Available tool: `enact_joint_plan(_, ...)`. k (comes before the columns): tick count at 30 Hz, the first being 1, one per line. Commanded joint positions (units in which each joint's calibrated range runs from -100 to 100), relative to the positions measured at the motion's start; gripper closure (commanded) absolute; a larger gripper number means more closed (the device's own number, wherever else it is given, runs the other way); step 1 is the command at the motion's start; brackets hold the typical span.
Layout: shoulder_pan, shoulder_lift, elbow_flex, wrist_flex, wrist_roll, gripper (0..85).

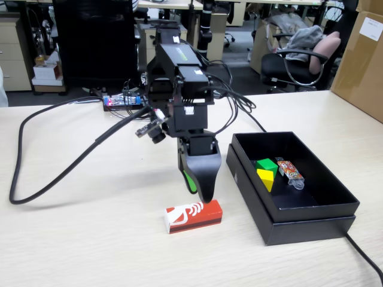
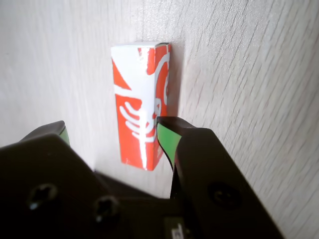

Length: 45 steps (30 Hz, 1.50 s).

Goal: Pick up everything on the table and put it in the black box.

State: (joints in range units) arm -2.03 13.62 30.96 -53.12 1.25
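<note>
with the green cube (image 1: 267, 165) and yellow cube (image 1: 266, 178) already in the black box (image 1: 287, 224), the gripper (image 2: 113, 137) hung spread wide but off-centre over the red-and-white carton (image 2: 141, 107) lying on the table (image 1: 90, 239) beneath its tips, so the last pickup seemingly needed centring, lowering and closing.

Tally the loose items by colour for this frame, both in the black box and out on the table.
Green cube, in the black box: 1
Yellow cube, in the box: 1
Orange-red wrapped candy, in the box: 1
Red-and-white carton, on the table: 1
Total: 4
</note>
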Motion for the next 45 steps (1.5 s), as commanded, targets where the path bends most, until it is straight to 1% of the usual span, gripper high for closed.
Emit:
enact_joint_plan(1, -0.59, 1.47, 6.12, 2.37, -0.39, 48.4)
enact_joint_plan(8, -0.78, 9.28, 9.29, 2.28, -0.63, 49.2)
enact_joint_plan(9, -0.73, 9.50, 9.29, 2.28, -0.63, 50.5)
enact_joint_plan(10, -0.68, 9.96, 9.39, 2.37, -0.63, 54.5)
enact_joint_plan(11, -0.63, 10.31, 9.39, 2.28, -0.63, 56.1)
enact_joint_plan(13, -0.59, 10.88, 9.39, 2.20, -0.63, 56.1)
enact_joint_plan(15, -0.54, 11.68, 9.48, 1.94, -0.63, 66.8)
enact_joint_plan(16, -0.59, 11.80, 9.84, 1.94, -0.59, 75.1)
enact_joint_plan(18, -0.63, 11.80, 10.20, 1.94, -0.54, 81.9)
enact_joint_plan(24, -0.68, 9.85, 9.93, 1.07, -0.59, 82.1)
enact_joint_plan(32, 0.68, -8.85, 9.39, -6.53, 0.34, 82.1)
enact_joint_plan(33, 1.56, -13.90, 9.02, -8.86, 0.88, 82.1)
enact_joint_plan(39, 4.20, -22.51, 5.31, -9.99, 1.90, 82.1)
enact_joint_plan(45, 9.91, -31.23, 0.32, -10.24, 4.20, 81.9)
